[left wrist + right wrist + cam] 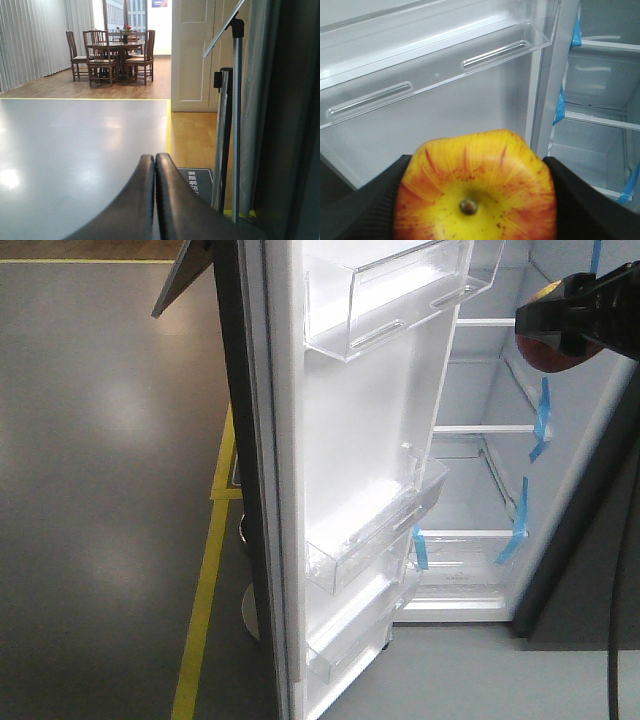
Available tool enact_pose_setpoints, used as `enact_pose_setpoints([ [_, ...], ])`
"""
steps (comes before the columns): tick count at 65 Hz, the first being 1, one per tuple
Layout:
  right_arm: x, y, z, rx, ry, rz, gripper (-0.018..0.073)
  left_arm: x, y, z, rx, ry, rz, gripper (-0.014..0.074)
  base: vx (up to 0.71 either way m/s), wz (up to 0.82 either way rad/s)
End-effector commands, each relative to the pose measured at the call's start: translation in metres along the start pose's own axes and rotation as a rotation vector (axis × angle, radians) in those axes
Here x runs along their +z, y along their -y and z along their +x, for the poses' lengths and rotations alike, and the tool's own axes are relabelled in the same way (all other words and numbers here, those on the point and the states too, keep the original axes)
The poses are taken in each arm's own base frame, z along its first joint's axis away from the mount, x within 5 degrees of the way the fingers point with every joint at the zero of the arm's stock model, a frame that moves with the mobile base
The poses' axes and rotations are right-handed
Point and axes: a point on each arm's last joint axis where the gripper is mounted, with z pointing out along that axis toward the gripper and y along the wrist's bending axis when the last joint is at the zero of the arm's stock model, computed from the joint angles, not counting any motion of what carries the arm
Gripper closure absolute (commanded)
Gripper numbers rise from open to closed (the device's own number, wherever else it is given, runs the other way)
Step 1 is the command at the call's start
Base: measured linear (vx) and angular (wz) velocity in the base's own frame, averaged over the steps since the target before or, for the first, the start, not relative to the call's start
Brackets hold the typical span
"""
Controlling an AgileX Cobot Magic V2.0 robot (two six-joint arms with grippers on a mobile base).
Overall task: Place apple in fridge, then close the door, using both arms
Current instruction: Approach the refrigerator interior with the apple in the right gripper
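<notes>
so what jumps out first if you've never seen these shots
The red and yellow apple fills the right wrist view, pinched in the right gripper in front of the open door and its clear bins. Beyond, the fridge stands open, bright white with blue tape strips inside. The left gripper, shut and empty, faces a grey floor and a distant dining table.

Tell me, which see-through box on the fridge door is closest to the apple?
The top bin, highest on the door. It sits about level with the apple, while the two lower bins hang well below it.
</notes>
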Motion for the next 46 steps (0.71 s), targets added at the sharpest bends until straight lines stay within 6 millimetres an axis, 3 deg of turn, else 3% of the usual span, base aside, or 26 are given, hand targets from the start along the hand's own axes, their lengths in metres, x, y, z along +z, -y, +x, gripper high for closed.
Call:
enact_pose_setpoints([
  [1, -0.0166, -0.0026, -0.0175, -0.003, 0.12, 0.016, 0.0567, -0.0006, 0.0014, 0.0001, -0.013, 0.062, 0.022, 0.0602, 0.09, -0.03],
  [46, -0.0166, -0.0026, -0.0175, -0.003, 0.12, 0.016, 0.0567, -0.0006, 0.0014, 0.0001, -0.013, 0.062, 0.022, 0.0602, 0.08, -0.02],
])
